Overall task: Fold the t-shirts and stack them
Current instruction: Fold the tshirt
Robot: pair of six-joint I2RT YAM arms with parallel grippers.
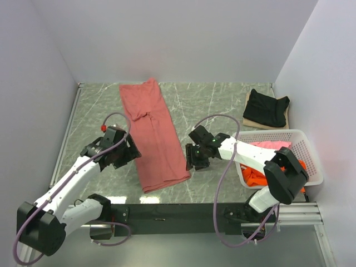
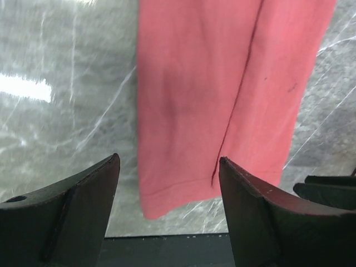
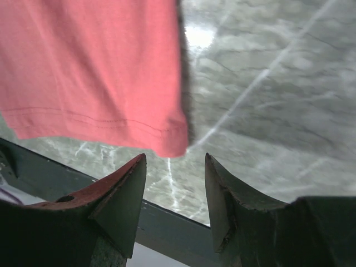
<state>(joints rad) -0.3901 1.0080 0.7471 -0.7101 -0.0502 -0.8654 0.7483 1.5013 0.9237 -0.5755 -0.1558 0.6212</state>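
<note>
Lying in white basket: orange t-shirt; pink t-shirt.

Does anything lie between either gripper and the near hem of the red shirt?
Nothing visible. The left gripper and right gripper flank the red shirt at its near hem, jaws open, with only bare table between.

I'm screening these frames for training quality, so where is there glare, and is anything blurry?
Left wrist view: a white glare streak on the table at left. Right wrist view: a bright hotspot on the table, and the brick-red t-shirt throws a dark shadow along its edge. Top view: evenly lit and sharp.
</note>
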